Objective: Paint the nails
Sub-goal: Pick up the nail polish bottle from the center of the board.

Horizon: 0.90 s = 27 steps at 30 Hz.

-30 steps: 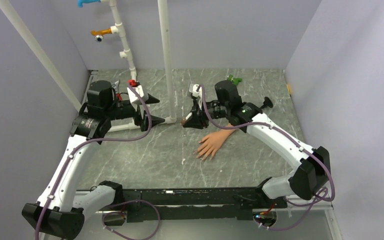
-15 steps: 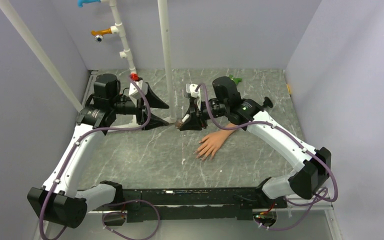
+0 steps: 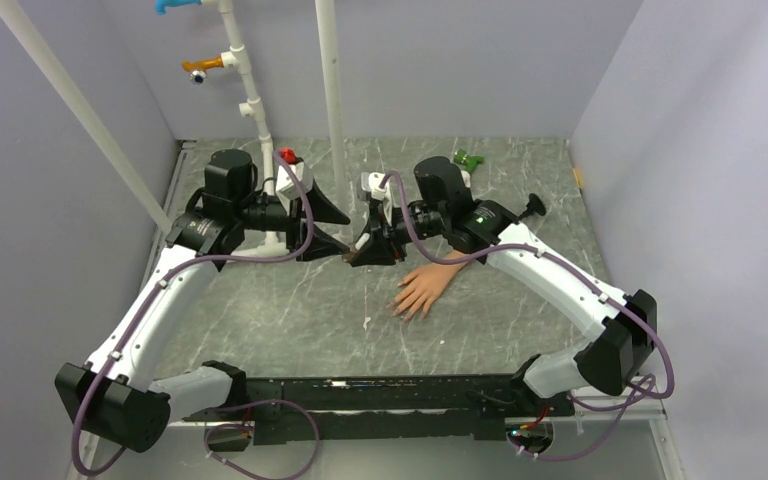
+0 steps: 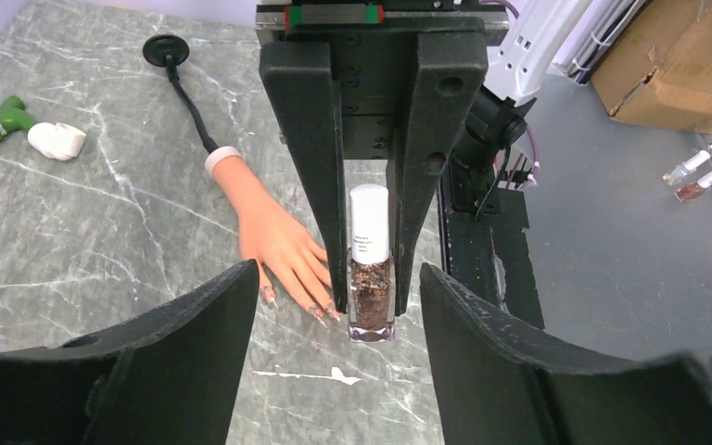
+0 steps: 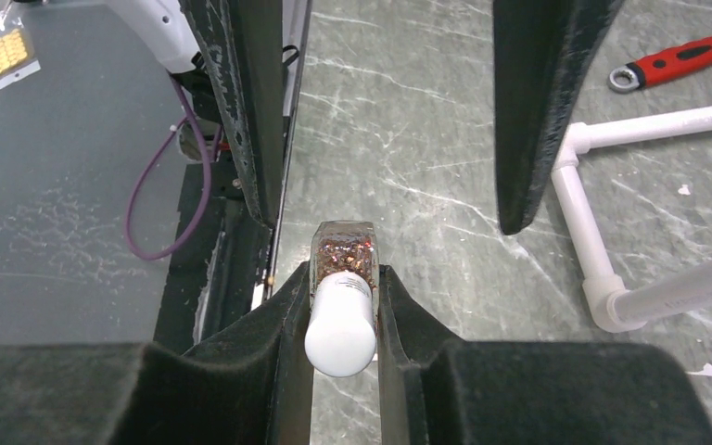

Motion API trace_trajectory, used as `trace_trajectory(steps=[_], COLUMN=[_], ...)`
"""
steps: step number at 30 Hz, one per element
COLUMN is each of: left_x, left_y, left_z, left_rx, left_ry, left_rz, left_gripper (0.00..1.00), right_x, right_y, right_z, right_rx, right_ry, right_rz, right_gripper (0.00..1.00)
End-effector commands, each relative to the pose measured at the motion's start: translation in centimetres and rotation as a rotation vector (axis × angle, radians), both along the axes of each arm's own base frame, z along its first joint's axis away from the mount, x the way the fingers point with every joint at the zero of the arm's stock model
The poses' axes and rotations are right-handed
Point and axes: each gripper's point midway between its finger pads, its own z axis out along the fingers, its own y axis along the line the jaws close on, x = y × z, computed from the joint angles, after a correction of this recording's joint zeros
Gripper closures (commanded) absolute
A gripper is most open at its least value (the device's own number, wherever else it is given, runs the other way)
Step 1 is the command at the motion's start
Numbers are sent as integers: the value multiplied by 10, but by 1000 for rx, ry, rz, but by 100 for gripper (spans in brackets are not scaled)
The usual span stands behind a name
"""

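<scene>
The peach mannequin hand (image 3: 422, 288) lies palm down at mid-table, its fingers pointing toward the arms' bases. Its nails (image 4: 320, 313) show glittery, speckled tips. My right gripper (image 3: 362, 250) is shut on a small nail polish bottle (image 5: 343, 252) with brown glitter contents and a white cap (image 4: 369, 221). The bottle hangs well above the table beside the fingertips. My left gripper (image 4: 338, 278) faces it from the left. Its jaws stand open on either side of the bottle's base without touching it.
White PVC pipes (image 3: 330, 100) rise behind the grippers, and a pipe elbow (image 5: 603, 269) lies on the table. A red-handled wrench (image 5: 677, 60) lies past it. A green-and-white object (image 4: 19, 130) and a black knob (image 4: 165, 48) lie beyond the mannequin wrist.
My left arm has swung right until its fingers flank the bottle, and its jaws have narrowed. The right gripper has shifted a little left with the bottle.
</scene>
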Motion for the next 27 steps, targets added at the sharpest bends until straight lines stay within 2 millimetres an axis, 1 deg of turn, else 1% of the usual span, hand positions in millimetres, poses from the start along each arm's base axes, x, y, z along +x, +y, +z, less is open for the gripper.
trace_trajectory(steps=[1,3,6,9,11,14,20,22,25,27], left_x=[-3,-3,1,0,0,1,-5,-6,-7,-8], left_y=[-1,0,0,-2,-3,-4,-7,-8,-8,-8], left_z=[2,0,-5,-6,-7,-9,-8,-9,-9,-8], left_rx=[8,19,36,37,43,45,40,44,51,50], left_ry=[-36,-27,-19,-13,-13,-14,-20,-22,-35,-43], left_rz=[-26,-27,-15,-23,-24,-19,-47,-52,-49,-50], left_gripper=[35,39,38,43,45,50,56,61,73,76], right_x=[8,10,11,12,12,12,11,11,10,10], right_y=[6,6,5,5,6,8,9,9,9,10], right_z=[30,31,33,33,33,32,30,31,34,34], right_rx=[59,55,54,53,52,52,52,58,72,77], right_ry=[-79,-83,-92,-94,-92,-87,-79,-82,-88,-88], right_rz=[-7,-16,-25,-28,-27,-23,-12,-11,-5,-4], right_gripper=[100,100,100,100,100,100,100,100,100,100])
